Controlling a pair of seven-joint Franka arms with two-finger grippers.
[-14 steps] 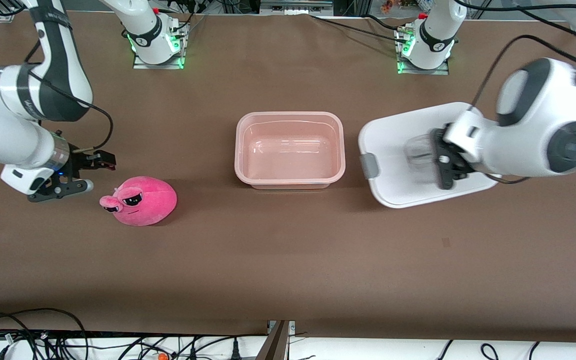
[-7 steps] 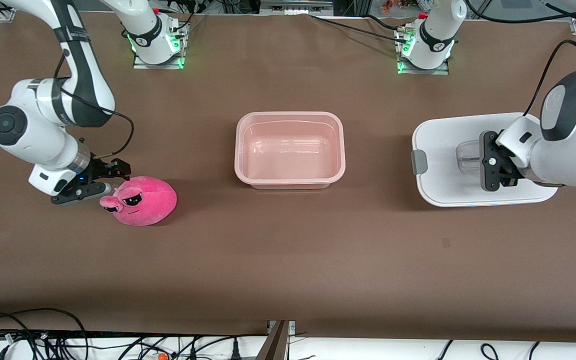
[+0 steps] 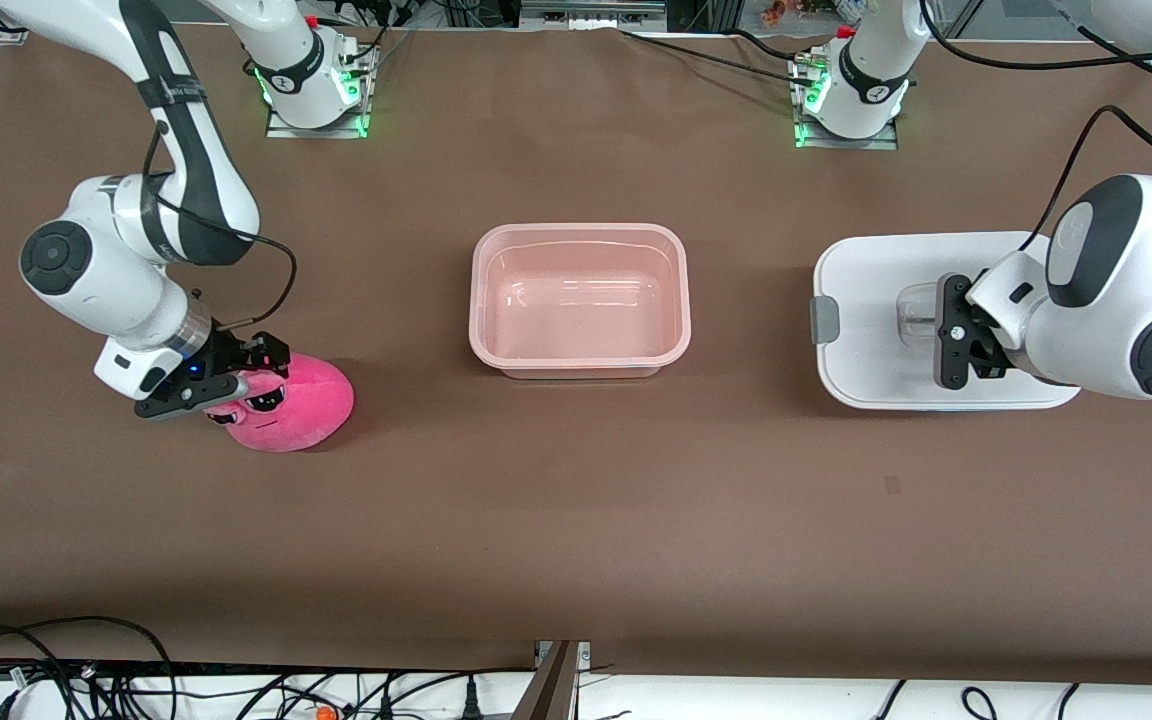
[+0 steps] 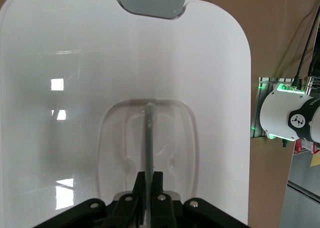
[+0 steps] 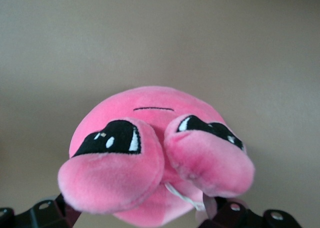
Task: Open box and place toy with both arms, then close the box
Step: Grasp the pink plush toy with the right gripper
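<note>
The open pinkish box sits mid-table without its lid. The white lid is held well above the table toward the left arm's end, one grey clip facing the box. My left gripper is shut on the lid's clear handle; in the left wrist view the gripper pinches the handle's thin rib on the lid. The pink plush toy sits toward the right arm's end. My right gripper is open, straddling the toy's eye stalks. The toy fills the right wrist view, and the gripper shows at its sides.
The two arm bases with green lights stand along the table edge farthest from the front camera; the left one also shows in the left wrist view. Cables lie past the table's near edge.
My right gripper has moved from beside the toy onto its eye end. My left arm has carried the lid away from the box toward its own end and levelled it above the table.
</note>
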